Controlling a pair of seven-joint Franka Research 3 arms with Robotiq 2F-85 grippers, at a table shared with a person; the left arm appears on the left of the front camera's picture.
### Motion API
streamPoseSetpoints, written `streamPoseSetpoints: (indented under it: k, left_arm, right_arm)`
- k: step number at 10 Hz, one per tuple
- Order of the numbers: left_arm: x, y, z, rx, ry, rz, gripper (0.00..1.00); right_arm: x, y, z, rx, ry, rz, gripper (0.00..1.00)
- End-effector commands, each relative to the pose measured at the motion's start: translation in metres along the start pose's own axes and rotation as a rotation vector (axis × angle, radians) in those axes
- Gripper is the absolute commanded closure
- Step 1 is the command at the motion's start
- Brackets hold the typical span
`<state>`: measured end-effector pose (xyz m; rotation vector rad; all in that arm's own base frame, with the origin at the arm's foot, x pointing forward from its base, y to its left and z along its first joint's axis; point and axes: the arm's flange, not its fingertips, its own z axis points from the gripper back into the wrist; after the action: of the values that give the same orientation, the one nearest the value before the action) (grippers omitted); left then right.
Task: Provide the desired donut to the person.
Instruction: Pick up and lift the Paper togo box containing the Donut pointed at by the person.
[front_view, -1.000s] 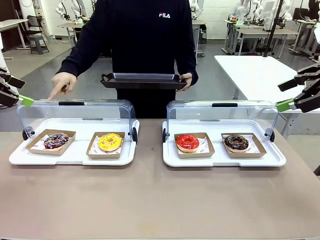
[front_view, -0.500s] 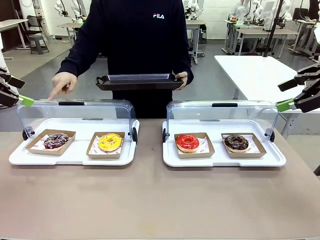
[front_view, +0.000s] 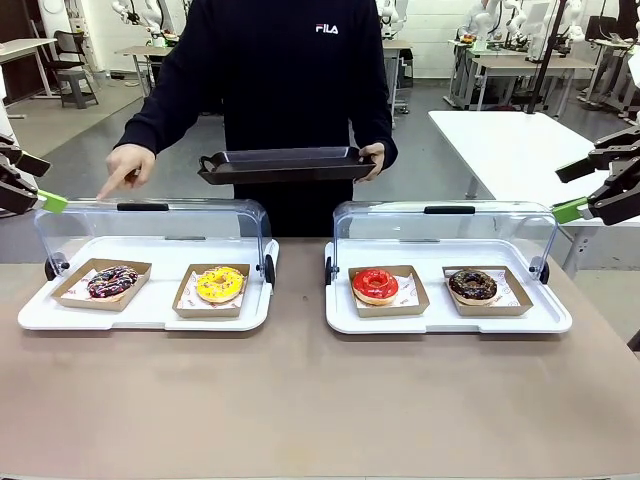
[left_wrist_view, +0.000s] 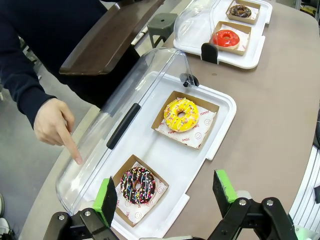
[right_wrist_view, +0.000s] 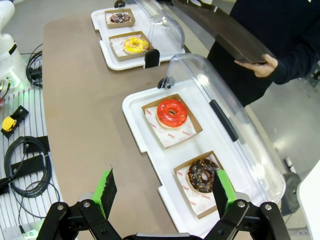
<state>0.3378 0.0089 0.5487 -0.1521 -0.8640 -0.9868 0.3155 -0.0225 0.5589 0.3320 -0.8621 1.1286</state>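
The person's pointing hand (left_wrist_view: 52, 122) seems to pick the round sprinkled chocolate donut (left_wrist_view: 138, 184) at the left end of the white plastic tray (left_wrist_view: 161, 151), just ahead of our left gripper (left_wrist_view: 165, 191), jaws wide; our right gripper (right_wrist_view: 165, 187), equally wide, hangs far off.

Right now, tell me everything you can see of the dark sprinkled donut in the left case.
The sprinkled donut is a whole ring with dark chocolate glaze, pale drizzle and coloured sprinkles. It lies flat on printed white paper in a brown cardboard tray, the outer of two on the left case's white base, whose clear lid is rolled back. The person's hand points down at it from behind the lid.
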Motion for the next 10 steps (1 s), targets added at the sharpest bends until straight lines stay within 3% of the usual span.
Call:
streamPoseSetpoints:
  k: [1, 3, 5, 7, 8, 9, 10]
  left_arm:
    - [0.0, 0.0, 0.001, 0.005, 0.002, 0.005, 0.0]
    - [0.0, 0.0, 0.0, 0.0, 0.0, 0.0, 0.0]
    - [-0.013, 0.023, -0.016, -0.087, 0.302, -0.073, 0.0]
    - [-0.034, 0.038, -0.016, -0.089, 0.497, -0.256, 0.0]
    - [-0.047, 0.042, -0.016, -0.172, 0.553, -0.352, 0.0]
    - [-0.063, 0.047, -0.02, -0.298, 0.533, -0.492, 0.0]
    - [-0.07, 0.047, -0.026, -0.333, 0.498, -0.504, 0.0]
  right_arm:
    - [0.0, -0.002, 0.0, -0.003, -0.006, -0.002, 0.0]
    - [0.0, -0.002, 0.0, -0.003, -0.006, -0.002, 0.0]
    - [0.0, -0.002, 0.0, -0.003, -0.006, -0.002, 0.0]
    - [0.0, -0.002, 0.0, -0.003, -0.006, -0.002, 0.0]
    - [0.0, -0.002, 0.0, -0.003, -0.006, -0.002, 0.0]
    - [0.0, -0.002, 0.0, -0.003, -0.006, -0.002, 0.0]
    - [0.0, -0.002, 0.0, -0.003, -0.006, -0.002, 0.0]
